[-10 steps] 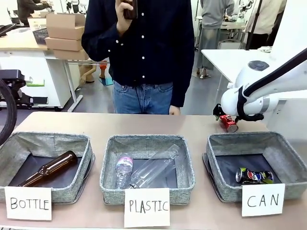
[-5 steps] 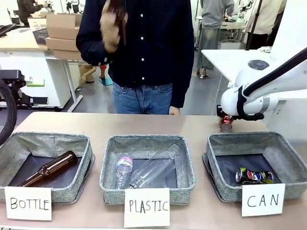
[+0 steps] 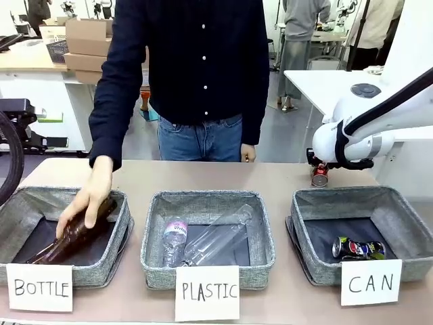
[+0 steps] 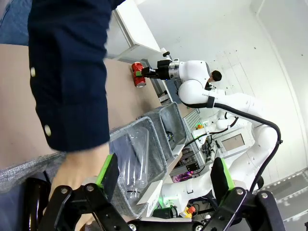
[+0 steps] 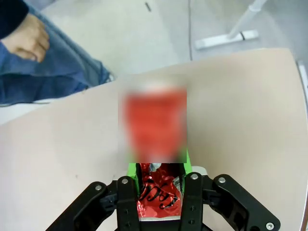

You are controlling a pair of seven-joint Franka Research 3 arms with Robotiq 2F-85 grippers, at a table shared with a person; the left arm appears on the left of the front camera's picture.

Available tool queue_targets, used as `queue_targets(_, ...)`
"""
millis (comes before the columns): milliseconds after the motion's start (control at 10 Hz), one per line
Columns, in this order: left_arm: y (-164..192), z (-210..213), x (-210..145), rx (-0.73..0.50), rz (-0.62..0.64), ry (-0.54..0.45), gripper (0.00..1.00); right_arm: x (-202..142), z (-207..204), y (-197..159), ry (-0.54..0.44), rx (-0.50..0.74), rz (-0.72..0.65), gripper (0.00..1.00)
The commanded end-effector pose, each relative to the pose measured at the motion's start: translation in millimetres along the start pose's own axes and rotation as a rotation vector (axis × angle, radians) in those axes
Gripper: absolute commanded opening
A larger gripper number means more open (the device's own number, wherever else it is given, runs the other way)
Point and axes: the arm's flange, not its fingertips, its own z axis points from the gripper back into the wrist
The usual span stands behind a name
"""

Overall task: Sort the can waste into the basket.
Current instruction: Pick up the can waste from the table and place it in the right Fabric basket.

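The right gripper (image 3: 318,169) is clamped on the red can (image 3: 319,177), with one green pad on each side of the can, as the right wrist view shows (image 5: 156,192). Seen from the front, the red can is just behind the far left corner of the CAN basket (image 3: 406,223), outside the basket rim. I cannot tell if the can touches the table (image 3: 270,177). In the left wrist view the same red can (image 4: 138,81) is far off, at the tip of the right arm.

The dark can (image 3: 358,249) lies on its side inside the CAN basket, on the dark lining near the front wall, just behind the white sign (image 3: 371,282).

The left gripper (image 4: 163,173) has its fingers spread wide apart, with nothing between them.

The table is light brown. Left of the CAN basket stands the PLASTIC basket (image 3: 154,237) with clear plastic bottles (image 3: 203,242) in it. Further left is the BOTTLE basket (image 3: 13,210), where the person's hand (image 3: 88,200) rests on a brown glass bottle (image 3: 64,244). Behind the table, the person stands in a dark shirt, and the room has white tables and cardboard boxes (image 3: 91,44).
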Motion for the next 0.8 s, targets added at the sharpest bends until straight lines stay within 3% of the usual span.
queue_targets(0, -3.9, -0.7, -1.5, -0.017, 0.006, -0.017, 1.00, -10.1, 23.4, 4.4, -0.001, 0.003, -0.014, 0.00)
queue_targets(100, -3.9, -0.7, -1.5, -0.017, 0.006, -0.017, 1.00, -19.9, 60.6, 5.9, -0.030, 0.046, 0.020, 0.00)
queue_targets(200, -3.9, -0.7, -1.5, -0.017, 0.006, -0.017, 1.00, -39.3, 124.6, 5.6, -0.071, 0.122, 0.092, 0.00)
queue_targets(300, -3.9, -0.7, -1.5, -0.017, 0.006, -0.017, 1.00, -63.2, 181.4, 2.5, -0.096, 0.269, 0.161, 0.00)
queue_targets(400, -3.9, -0.7, -1.5, -0.017, 0.006, -0.017, 1.00, -88.6, 223.3, -2.0, 0.073, 0.435, 0.295, 0.00)
queue_targets(500, -3.9, -0.7, -1.5, -0.017, 0.006, -0.017, 1.00, -107.9, 247.5, -12.6, 0.257, 0.434, 0.394, 0.00)
queue_targets(600, -3.9, -0.7, -1.5, -0.017, 0.006, -0.017, 1.00, -120.3, 262.0, -28.8, 0.338, 0.516, 0.548, 0.00)
queue_targets(700, -3.9, -0.7, -1.5, -0.017, 0.006, -0.017, 1.00, -130.8, 261.1, -41.1, 0.435, 0.479, 0.683, 0.00)
